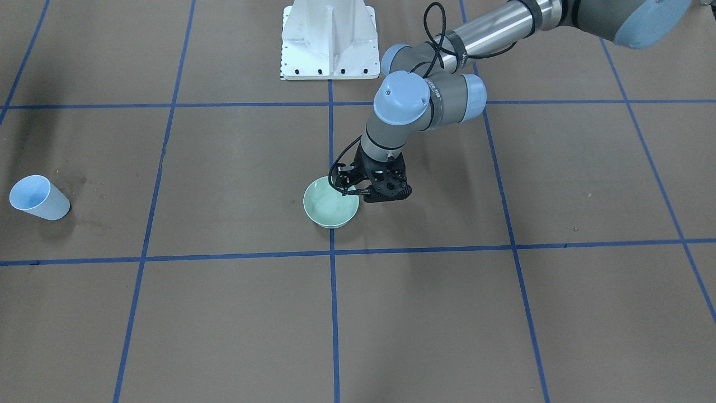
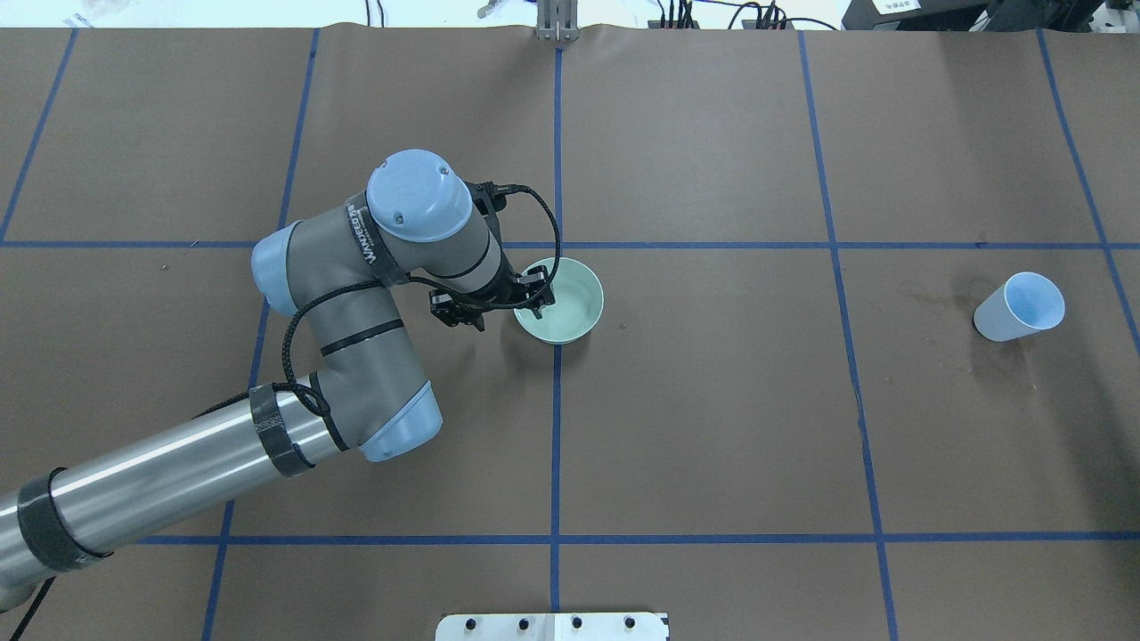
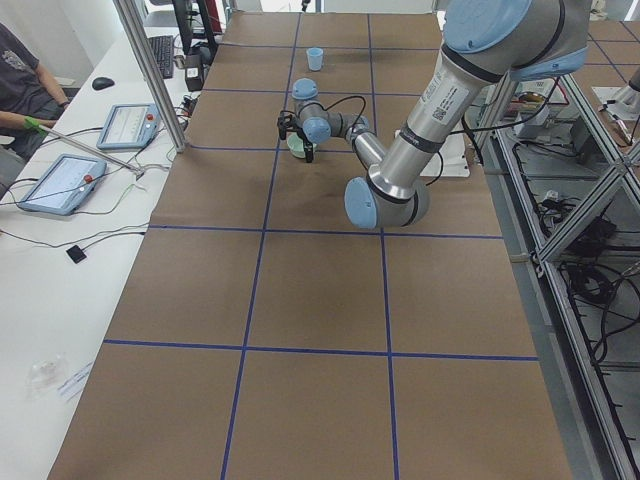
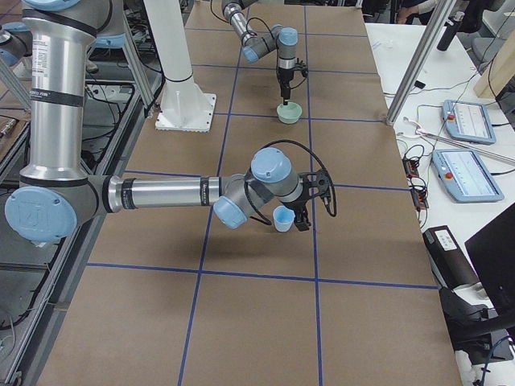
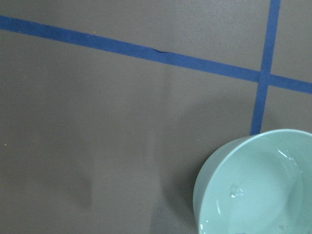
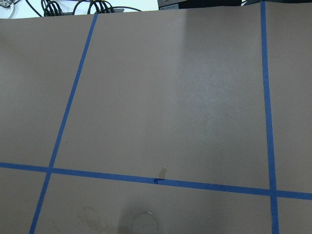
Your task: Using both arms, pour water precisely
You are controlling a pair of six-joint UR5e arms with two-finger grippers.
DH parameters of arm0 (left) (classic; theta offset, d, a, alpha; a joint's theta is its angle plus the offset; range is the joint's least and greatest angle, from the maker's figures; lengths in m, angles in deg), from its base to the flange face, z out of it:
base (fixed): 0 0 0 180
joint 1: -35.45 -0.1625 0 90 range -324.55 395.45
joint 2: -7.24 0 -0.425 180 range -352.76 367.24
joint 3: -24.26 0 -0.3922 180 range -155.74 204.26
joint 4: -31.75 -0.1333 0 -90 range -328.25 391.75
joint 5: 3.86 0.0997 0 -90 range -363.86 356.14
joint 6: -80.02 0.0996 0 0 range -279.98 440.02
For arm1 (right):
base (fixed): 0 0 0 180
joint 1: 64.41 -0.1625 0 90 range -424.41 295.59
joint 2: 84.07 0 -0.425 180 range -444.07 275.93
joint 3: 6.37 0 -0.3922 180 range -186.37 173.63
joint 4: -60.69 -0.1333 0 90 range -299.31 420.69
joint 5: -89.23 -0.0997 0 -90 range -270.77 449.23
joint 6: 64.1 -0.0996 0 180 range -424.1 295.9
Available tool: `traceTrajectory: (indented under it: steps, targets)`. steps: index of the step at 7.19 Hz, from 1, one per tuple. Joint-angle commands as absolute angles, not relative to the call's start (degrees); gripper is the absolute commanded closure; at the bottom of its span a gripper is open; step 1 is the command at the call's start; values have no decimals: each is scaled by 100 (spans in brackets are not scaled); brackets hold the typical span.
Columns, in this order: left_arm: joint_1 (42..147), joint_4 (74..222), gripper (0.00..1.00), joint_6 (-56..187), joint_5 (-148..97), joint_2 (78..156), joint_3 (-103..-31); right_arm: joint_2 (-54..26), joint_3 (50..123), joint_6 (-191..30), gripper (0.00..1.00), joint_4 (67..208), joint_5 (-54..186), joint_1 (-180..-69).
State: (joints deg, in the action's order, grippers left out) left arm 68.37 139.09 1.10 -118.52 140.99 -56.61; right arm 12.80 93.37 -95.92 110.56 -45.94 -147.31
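My left arm (image 2: 383, 267) reaches to a pale green bowl (image 2: 565, 303) near the table's middle. The left gripper (image 2: 534, 294) hangs over the bowl's rim on the left, its fingers apart and holding nothing. The water (image 5: 236, 192) shows as small glints in the bowl's bottom in the left wrist view. A light blue cup (image 2: 1020, 307) stands alone far to the right. My right arm (image 4: 161, 193) shows only in the exterior right view, with its gripper (image 4: 299, 219) beside the cup (image 4: 282, 219). That gripper is open.
The white pedestal (image 1: 330, 42) stands at the robot's edge of the table. Blue tape lines (image 2: 557, 401) divide the brown table into squares. Faint wet stains (image 2: 935, 294) mark the paper near the cup. Operators' tablets (image 3: 60, 180) lie on a side desk.
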Motion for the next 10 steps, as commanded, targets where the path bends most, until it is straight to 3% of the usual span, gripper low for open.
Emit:
traceTrajectory:
  steps: [1, 2, 3, 6, 7, 9, 10]
  targets:
    - [6832, 13933, 61, 110, -11847, 14128, -5634, 1305, 9338, -9591, 1, 11044, -4595, -14729]
    - [6841, 13951, 89, 110, -11838, 14136, -5634, 1314, 9338, -9591, 1, 11044, -4595, -14738]
    - [6858, 14099, 100, 110, -11838, 14128, -5634, 1314, 9330, -9591, 1, 11044, -4577, -14729]
    - [7357, 14109, 100, 180, -12100, 13832, -6027, 1270, 9321, -9600, 1, 11061, -4569, -14729]
    - [7734, 14109, 100, 389, -12668, 13289, -6491, 1261, 9321, -9600, 1, 11070, -4569, -14729]
    - [8428, 14170, 100, 1998, -13191, 11194, -7781, 1226, 9286, -9635, 1, 11088, -4560, -14729]
    - [8884, 14484, 100, 3052, -13201, 10339, -7883, 1218, 9286, -9661, 1, 11088, -4560, -14729]
